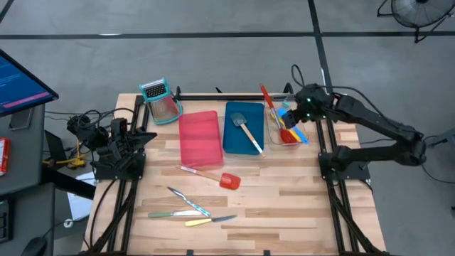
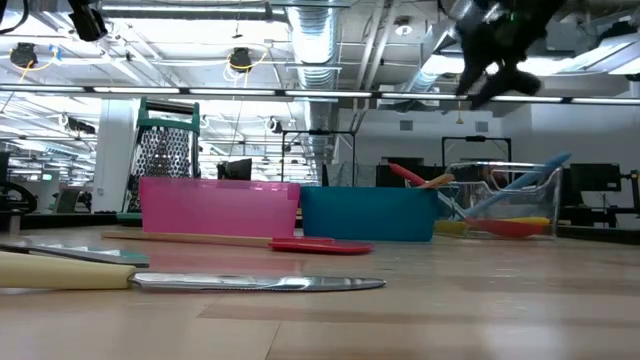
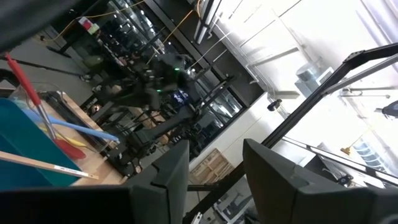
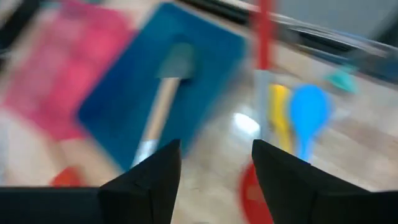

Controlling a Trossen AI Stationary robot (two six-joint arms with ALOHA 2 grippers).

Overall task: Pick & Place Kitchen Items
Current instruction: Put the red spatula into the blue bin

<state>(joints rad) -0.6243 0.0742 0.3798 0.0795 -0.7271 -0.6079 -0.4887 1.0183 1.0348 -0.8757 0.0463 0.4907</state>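
Hovering above the clear tray (image 1: 284, 128), the right end effector (image 1: 307, 107) has its fingers apart and empty; the red spoon (image 1: 271, 107), blue spoon (image 1: 295, 126) and yellow spoon (image 4: 279, 118) lie in that tray, so a placing step looks just finished. Next likely call: travel away from the clear tray to the red spatula (image 1: 210, 175) or the knives (image 1: 190, 212) on the desk (image 1: 284, 199). The left end effector (image 3: 214, 180) waits parted and empty, far from that tray. Only the high view shows the knives' layout; the right wrist view shows the grey spatula (image 4: 163, 99) in the blue tray (image 4: 124, 106) close up.
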